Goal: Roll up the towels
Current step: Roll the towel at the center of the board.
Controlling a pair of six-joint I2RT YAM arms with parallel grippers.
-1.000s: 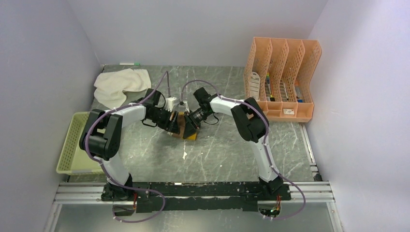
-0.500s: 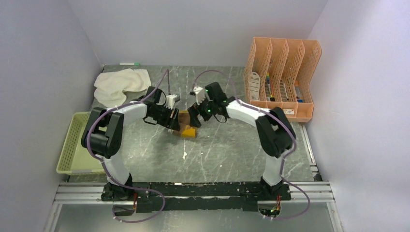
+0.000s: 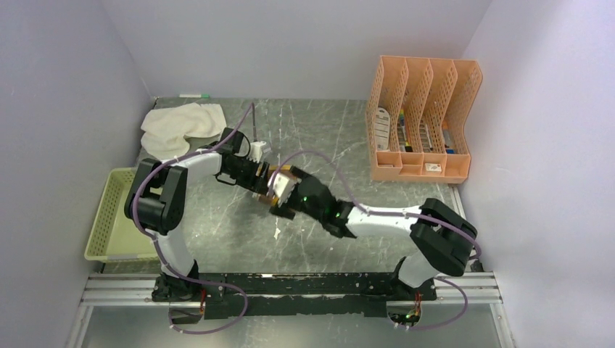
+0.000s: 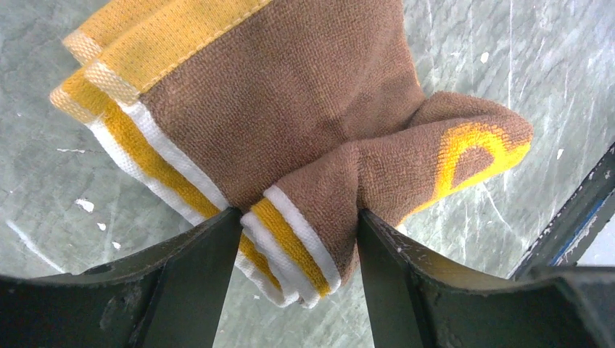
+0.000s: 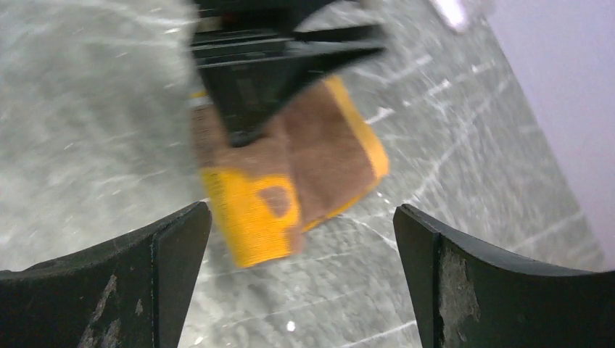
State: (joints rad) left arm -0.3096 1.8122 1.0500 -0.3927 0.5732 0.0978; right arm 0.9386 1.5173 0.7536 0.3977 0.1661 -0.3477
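The brown towel [image 4: 290, 94] with mustard-yellow edging lies folded into a thick bundle mid-table, its brown top just visible in the top view [image 3: 280, 175]. My left gripper [image 4: 297, 217] is opening around a bunched fold of it, with white and yellow edging between the fingers [image 4: 196, 268]. My right gripper [image 5: 301, 214] hangs open just short of the towel's [image 5: 290, 181] yellow end and touches nothing; this view is blurred. From above, both grippers, left [image 3: 262, 185] and right [image 3: 281, 199], meet at the towel. The cream-white towel [image 3: 181, 127] lies crumpled at the back left.
A green mesh basket [image 3: 116, 214] sits at the left table edge. An orange file rack [image 3: 424, 119] stands at the back right. A small pen [image 3: 194, 95] lies by the back wall. The right arm stretches low across the table's front right.
The right arm has risen and turned beside the brown towel, with its jaws opened wide. The left gripper has stayed on the towel.
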